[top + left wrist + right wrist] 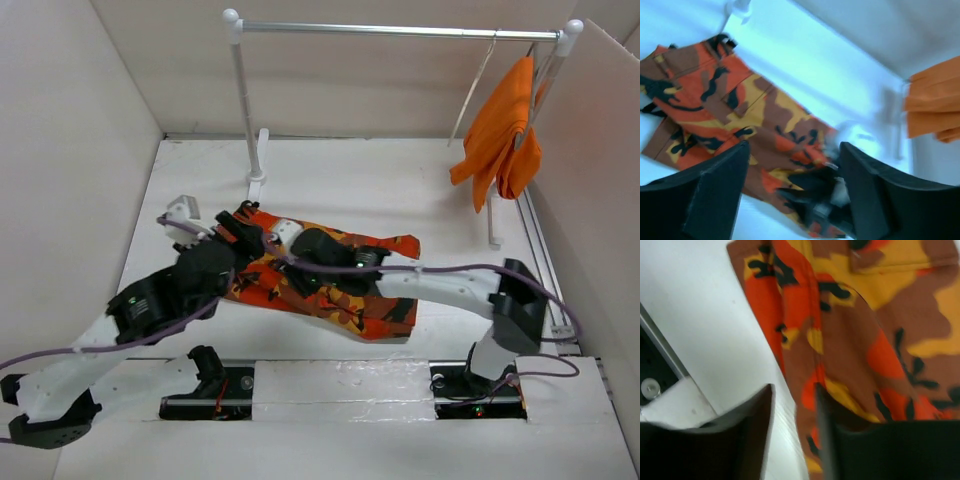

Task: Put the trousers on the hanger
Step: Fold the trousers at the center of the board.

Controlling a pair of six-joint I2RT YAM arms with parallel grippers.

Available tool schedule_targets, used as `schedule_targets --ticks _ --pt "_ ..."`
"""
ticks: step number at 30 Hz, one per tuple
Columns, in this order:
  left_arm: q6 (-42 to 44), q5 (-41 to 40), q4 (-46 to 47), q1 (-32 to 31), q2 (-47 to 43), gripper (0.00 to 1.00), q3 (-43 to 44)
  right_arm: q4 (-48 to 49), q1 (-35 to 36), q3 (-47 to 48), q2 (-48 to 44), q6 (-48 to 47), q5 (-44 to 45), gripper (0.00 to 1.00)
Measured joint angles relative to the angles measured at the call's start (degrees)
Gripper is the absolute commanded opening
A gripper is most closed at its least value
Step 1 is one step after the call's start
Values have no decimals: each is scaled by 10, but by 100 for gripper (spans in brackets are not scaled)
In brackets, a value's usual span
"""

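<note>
- The trousers (340, 305) lie flat across the middle of the top view, folded into a rough rectangle on the white table (400, 190). Both arms are bent in over their left half.
- Left gripper (792, 150): black fingers spread wide, nothing between them, camouflage cloth showing in the gap below.
- Right gripper (794, 390): fingers apart by a narrower slot, poised over the cloth's edge where it meets bare table. Nothing is pinched.
- Handling call: soft, limp woven fabric, light for its size. It looks set to sag and slide when lifted from one point.
- Best hold, I'd say: the waistband end at centre left, where belt loops and stitched pocket flaps add thickness. Two grips spread apart would hold it level.
- Print is orange, red, yellow and dark brown blotches, matte, with raised seams.
- The hanger (474, 88) seems to be the thin pale bar dangling from the silver rail (400, 30) at upper right, beside a plain orange garment (505, 120) and well apart from the trousers.
</note>
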Motion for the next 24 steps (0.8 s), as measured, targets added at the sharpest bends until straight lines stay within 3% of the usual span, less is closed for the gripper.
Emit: schedule_targets --ticks 2,4,6,8,11,14,16,19,24 --pt "-19 2 0 1 31 81 -31 -6 -7 -67 -74 4 2 8" --pt "-55 7 1 2 78 87 -78 -9 -9 -119 -140 8 5 1" --pt "-90 26 2 8 124 87 -139 1 -10 -171 -193 10 5 0" --pt "-102 70 19 48 182 86 -196 -1 -10 -214 -227 16 4 15" --pt "-82 143 73 214 204 86 -254 -12 -10 -264 -255 25 3 46" --pt "-28 223 150 411 162 89 -293 -16 -13 -303 -282 30 0 55" --pt "10 270 194 510 133 91 -303 -15 -19 -328 -305 32 -6 60" --pt "56 325 249 566 148 92 -299 -16 -31 -353 -329 34 -14 65" --pt "104 388 302 568 263 87 -275 -34 -73 -394 -378 29 -33 65"
